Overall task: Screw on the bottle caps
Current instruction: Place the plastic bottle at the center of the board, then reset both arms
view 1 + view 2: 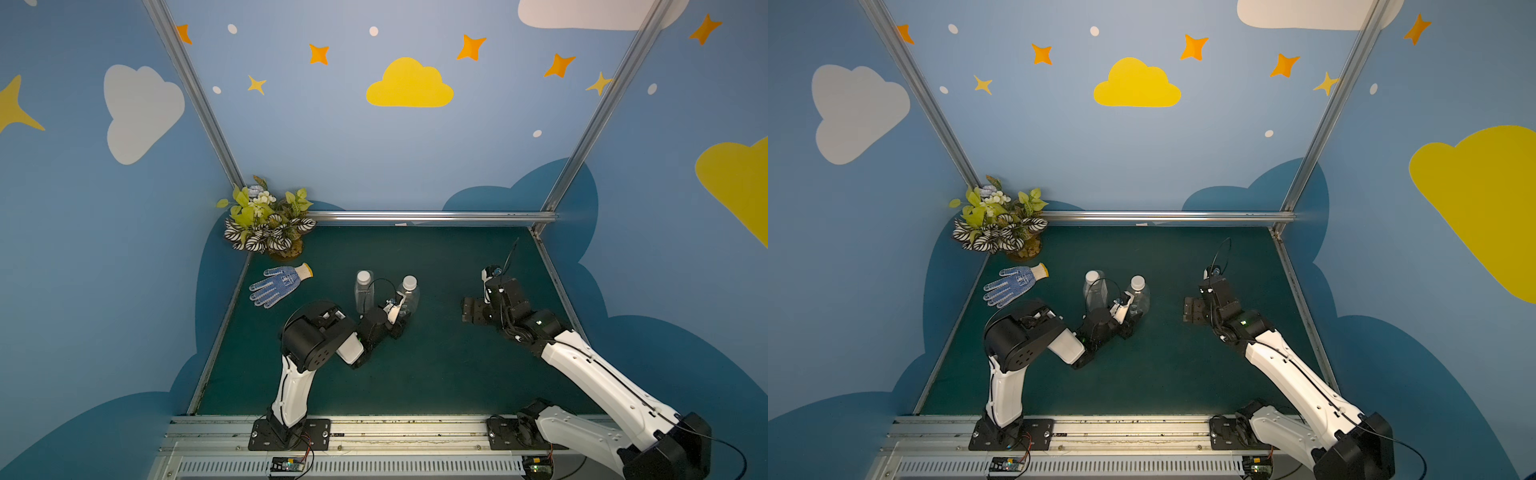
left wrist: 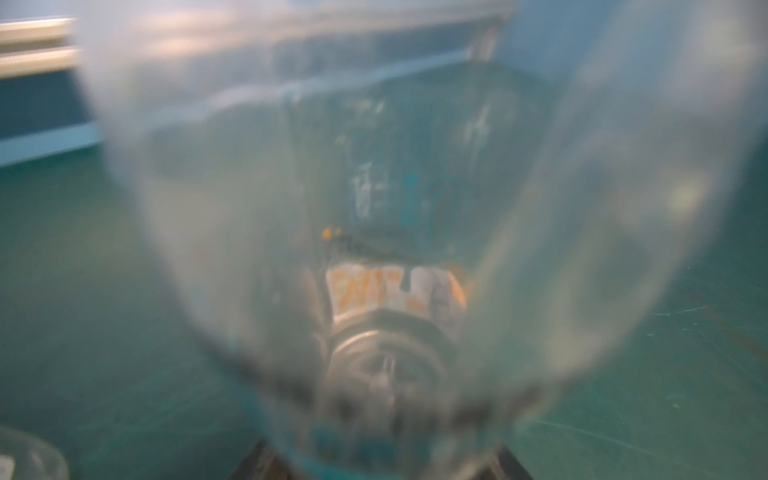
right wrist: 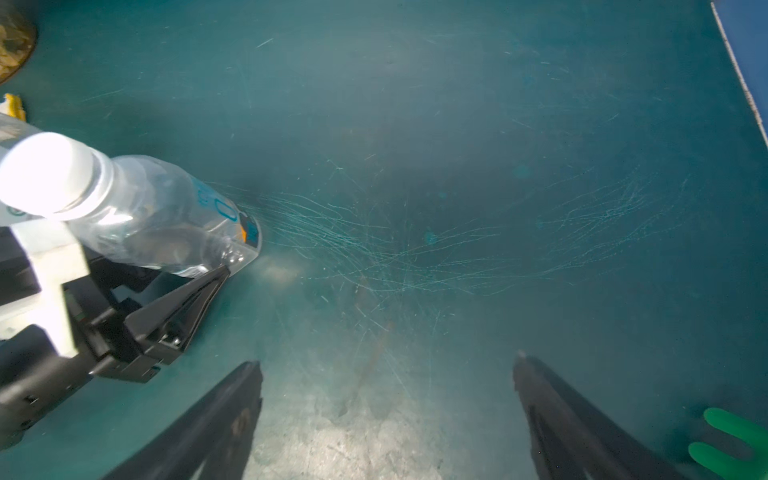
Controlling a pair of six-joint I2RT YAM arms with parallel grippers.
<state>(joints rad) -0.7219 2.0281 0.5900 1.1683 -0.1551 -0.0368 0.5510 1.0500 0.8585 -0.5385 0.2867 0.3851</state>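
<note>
**Ana:** Right arm first, black and white, since its elbow sits closest. It reaches in from the near right corner, and the right claw is spread wide above the dark green surface, with nothing between its fingers.

**Ben:** Any loose caps lying on that surface?

**Ana:** None that I can find in both top views. It is scratched, nothing more.

**Ben:** And the left arm?

**Ana:** Folded low, left of the middle. The left claw is down at the foot of the round clear plastic bottle, with fingers on either side of it. The left wrist view is filled with blurred bottle wall. I cannot tell whether the fingers squeeze the bottle or merely flank it.

**Ben:** The other bottle?

**Ana:** The flat-sided clear plastic bottle stands upright just beside the round one, toward the left edge and outside the claw. Both are about halfway between the near and far edges.

**Ben:** Caps?

**Ana:** A white plastic screw cap sits on the flat-sided bottle's neck. A matching white cap is on the round one, and looks square on its neck in the right wrist view.

**Ben:** So it's nearly finished?

**Ana:** I'd judge so, since both bottles are capped. How tight the threads are cannot be read from here, so a last twist may be owed. After that, only letting go and clearing the arms is left.
</note>
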